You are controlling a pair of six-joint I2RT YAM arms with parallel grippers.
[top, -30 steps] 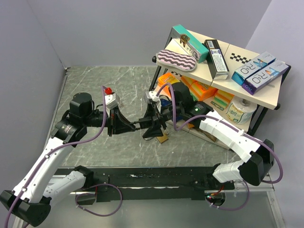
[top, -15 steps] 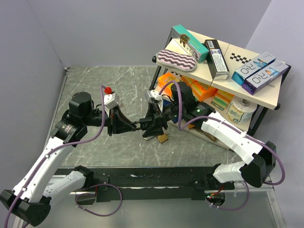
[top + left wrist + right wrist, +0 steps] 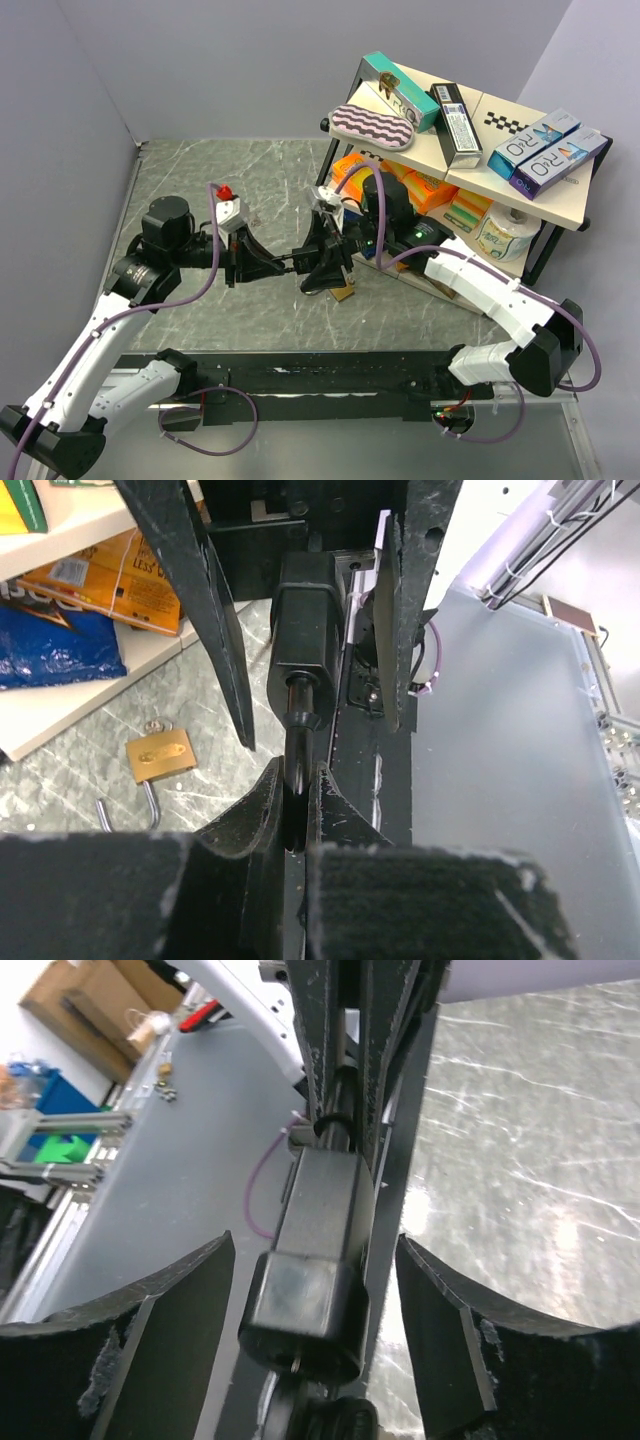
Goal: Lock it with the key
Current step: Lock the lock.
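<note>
Black box-shaped padlock [image 3: 305, 615] is held above mid-table, its shackle [image 3: 298, 715] pinched tight by the left gripper [image 3: 297, 777]. The right gripper [image 3: 315, 1247] straddles the body, fingers spread, apparently not touching. No key shows plainly. A lopsided squeeze could swivel the body on that thin shackle. A brass padlock [image 3: 343, 293] lies at its 5 o'clock on the grey marbled tabletop [image 3: 200, 180]. A stocked shelf rack [image 3: 575, 200] stands at 2 o'clock, with grey walls [image 3: 250, 60] behind.

"RO" on 2 blue boxes [image 3: 535, 143] atop shelf [image 3: 560, 205], "LESS" on orange pkg [image 3: 105, 575] (rest illegible)
</note>
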